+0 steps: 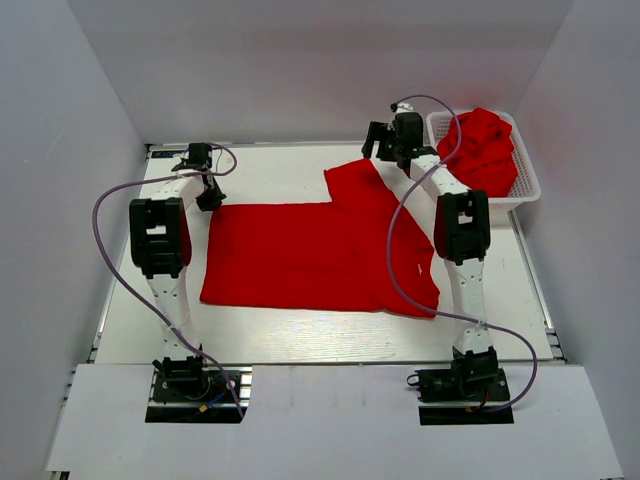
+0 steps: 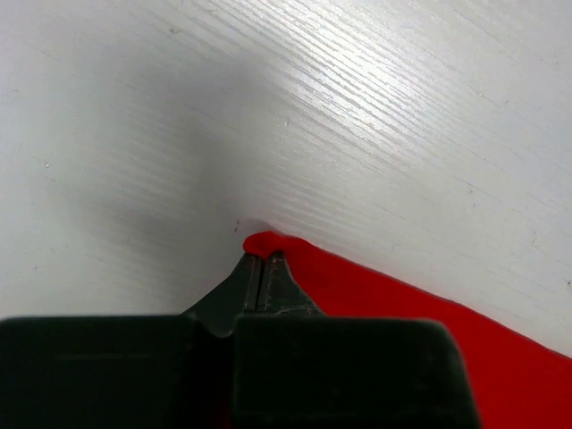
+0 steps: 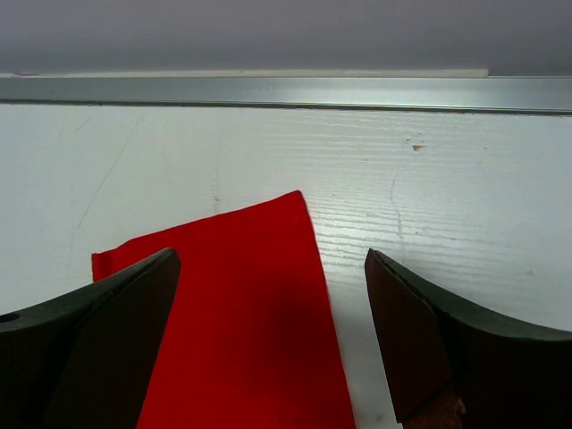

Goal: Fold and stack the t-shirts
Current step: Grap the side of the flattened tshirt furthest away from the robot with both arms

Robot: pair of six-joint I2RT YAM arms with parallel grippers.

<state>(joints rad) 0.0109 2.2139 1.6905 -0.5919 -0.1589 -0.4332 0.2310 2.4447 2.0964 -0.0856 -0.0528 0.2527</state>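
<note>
A red t-shirt (image 1: 310, 252) lies spread flat on the white table (image 1: 300, 340), one sleeve (image 1: 355, 180) pointing to the far side. My left gripper (image 1: 210, 198) is at the shirt's far left corner, shut on that corner (image 2: 268, 243), low on the table. My right gripper (image 1: 385, 150) hovers open over the far sleeve; in the right wrist view the sleeve's end (image 3: 250, 304) lies between my spread fingers (image 3: 420, 340). More red t-shirts (image 1: 485, 150) are heaped in a white basket (image 1: 527, 185) at the far right.
The basket stands against the right wall. A metal rail (image 3: 286, 89) runs along the table's far edge just beyond the sleeve. White walls enclose the table on three sides.
</note>
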